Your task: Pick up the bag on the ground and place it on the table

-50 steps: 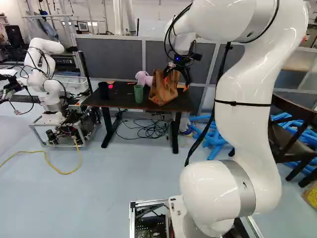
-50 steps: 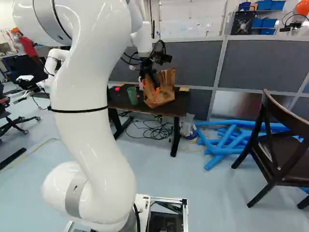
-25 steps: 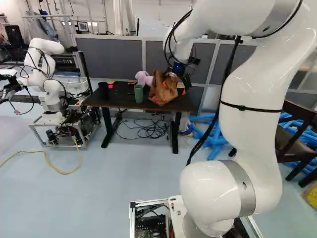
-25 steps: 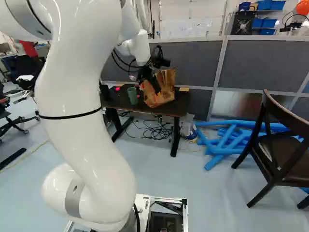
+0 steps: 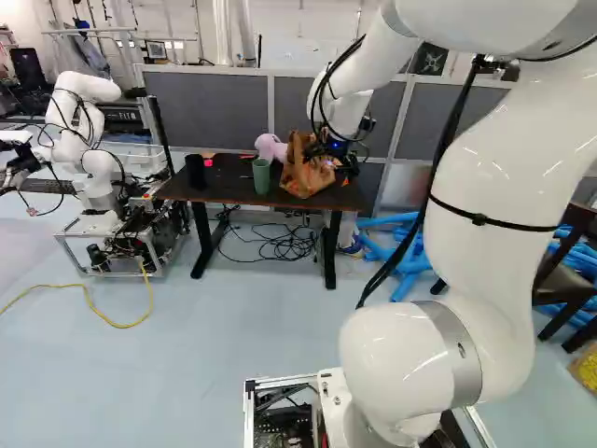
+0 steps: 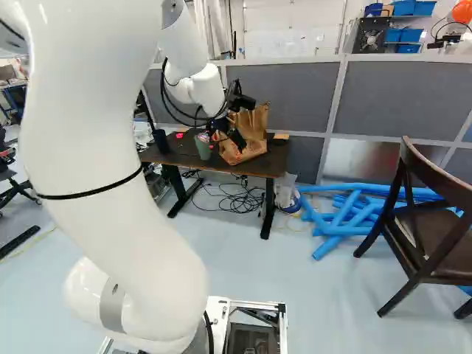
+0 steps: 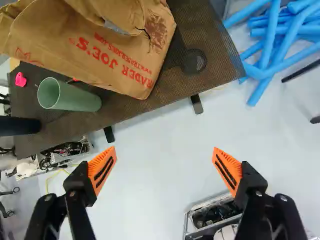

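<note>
Arm (image 5: 490, 168) is moving down beside the bag (image 5: 298, 175); gripper (image 7: 163, 151) is standing wide open, holding nothing; bag is resting on the table (image 5: 229, 182), at three o'clock from the cup (image 5: 261, 177) in the left base view; placement is looking complete; only withdrawal is remaining.

Free air between spread fingers of gripper (image 5: 338, 172); bag (image 7: 95, 47), green cup (image 7: 77, 98) obstruct way across table (image 7: 207, 37).

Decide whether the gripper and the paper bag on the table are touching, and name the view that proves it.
Apart: in the wrist view, table and floor show between the open gripper and the bag.
</note>
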Robot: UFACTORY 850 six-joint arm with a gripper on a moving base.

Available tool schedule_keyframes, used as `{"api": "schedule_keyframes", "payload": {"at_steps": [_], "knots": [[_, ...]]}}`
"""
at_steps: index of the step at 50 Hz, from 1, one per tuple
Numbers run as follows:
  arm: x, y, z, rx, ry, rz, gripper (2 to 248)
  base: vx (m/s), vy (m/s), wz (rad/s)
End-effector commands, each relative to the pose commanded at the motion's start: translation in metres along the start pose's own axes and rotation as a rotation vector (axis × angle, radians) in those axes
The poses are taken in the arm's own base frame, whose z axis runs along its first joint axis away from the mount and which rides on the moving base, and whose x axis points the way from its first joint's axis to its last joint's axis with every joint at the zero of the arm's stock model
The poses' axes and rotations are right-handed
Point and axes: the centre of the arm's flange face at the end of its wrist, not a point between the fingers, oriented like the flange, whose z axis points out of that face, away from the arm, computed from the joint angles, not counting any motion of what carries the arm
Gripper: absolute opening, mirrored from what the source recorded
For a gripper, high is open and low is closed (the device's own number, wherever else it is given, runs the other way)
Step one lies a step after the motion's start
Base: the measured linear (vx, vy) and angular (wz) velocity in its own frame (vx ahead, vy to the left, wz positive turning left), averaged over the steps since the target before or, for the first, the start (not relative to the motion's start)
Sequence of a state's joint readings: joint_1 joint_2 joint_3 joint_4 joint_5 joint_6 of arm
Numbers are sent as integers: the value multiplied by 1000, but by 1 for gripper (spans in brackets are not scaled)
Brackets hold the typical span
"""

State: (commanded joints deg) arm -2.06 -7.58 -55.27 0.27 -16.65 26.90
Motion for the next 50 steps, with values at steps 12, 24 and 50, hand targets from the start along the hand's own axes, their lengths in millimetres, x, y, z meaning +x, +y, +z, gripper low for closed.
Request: {"api": "schedule_keyframes", "payload": {"at_steps": [12,24,50], "knots": [[-32,14,3,45,90,-72,247,0,0,0],[-66,29,4,84,184,-145,247,0,0,0],[-133,60,2,143,367,-279,247,0,0,0]]}}
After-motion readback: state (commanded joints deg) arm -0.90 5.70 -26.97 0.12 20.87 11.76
